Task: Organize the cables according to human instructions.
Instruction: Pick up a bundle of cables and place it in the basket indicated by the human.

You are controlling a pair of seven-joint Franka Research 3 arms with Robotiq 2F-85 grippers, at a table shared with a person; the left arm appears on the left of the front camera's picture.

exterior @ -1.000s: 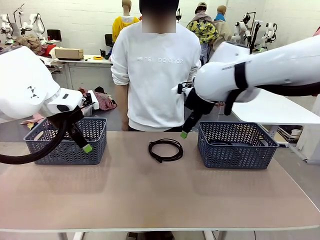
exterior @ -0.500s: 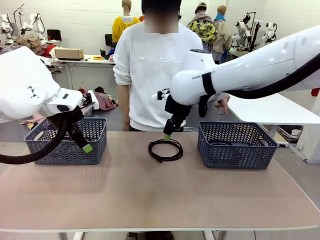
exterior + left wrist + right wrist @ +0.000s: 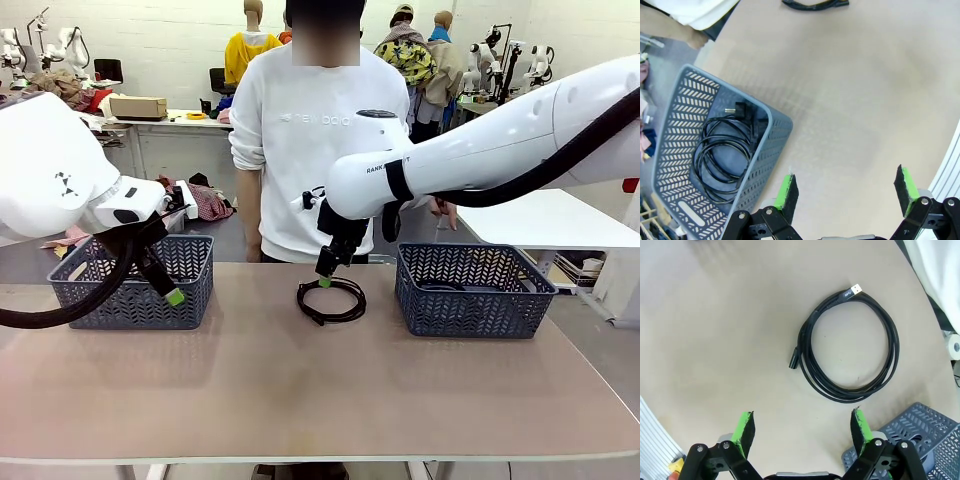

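The table (image 3: 320, 390) is being shared by two baskets, left (image 3: 135, 283) and right (image 3: 472, 290), near its far corners. A coiled cable (image 3: 331, 299) is being left near the far edge, under the right gripper (image 3: 324, 277), jaws spread. The left gripper (image 3: 846, 192), jaws spread, is being held beside the left basket, where another cable (image 3: 725, 155) is being kept.

Pale raised lettering across the chest of the person's white sweatshirt (image 3: 318, 125) reads "new balance", with the last letters covered by the robot's right arm (image 3: 470, 150); small dark print on that white arm, beside its black band, begins "RANK" and cannot be read further; no other text is legible.
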